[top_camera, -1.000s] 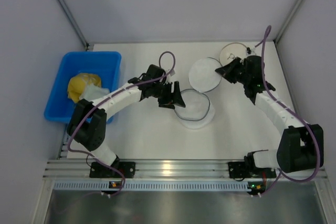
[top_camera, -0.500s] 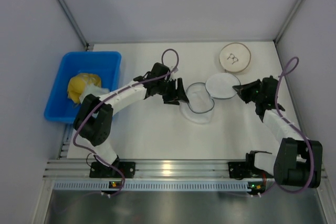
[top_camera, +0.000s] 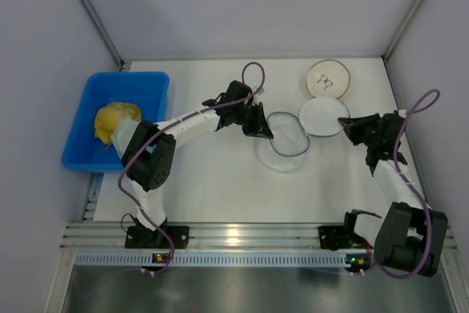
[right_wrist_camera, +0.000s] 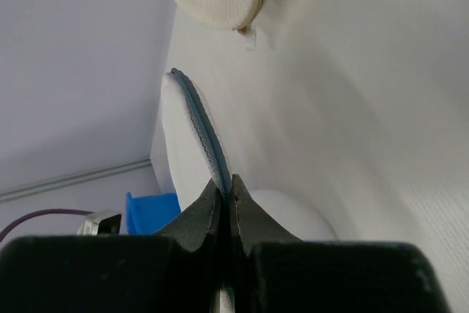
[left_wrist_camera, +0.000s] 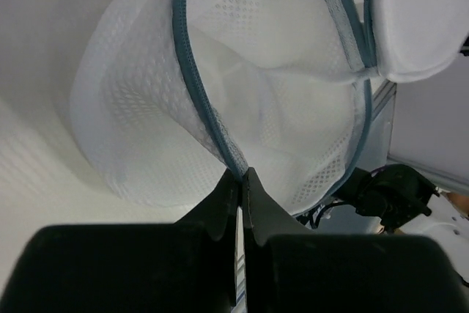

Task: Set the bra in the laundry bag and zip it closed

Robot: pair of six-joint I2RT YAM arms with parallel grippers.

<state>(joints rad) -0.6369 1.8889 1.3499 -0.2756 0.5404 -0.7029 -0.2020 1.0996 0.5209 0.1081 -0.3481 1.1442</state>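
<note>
The laundry bag (top_camera: 282, 153) lies open near the middle of the tabletop (top_camera: 212, 181). The left gripper (top_camera: 264, 132) is pinched tight on the bag's dark zipper rim, on its left side. The right gripper (top_camera: 343, 124) is pinched tight on the rim of the bag's round flap, at the right. A blue bin (top_camera: 128, 78) holding a yellow cloth lump (top_camera: 111, 119) sits at the left edge.

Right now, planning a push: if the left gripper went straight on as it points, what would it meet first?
The laundry bag: the left gripper is shut on its zipper rim, so it would likely press into the mesh.
</note>
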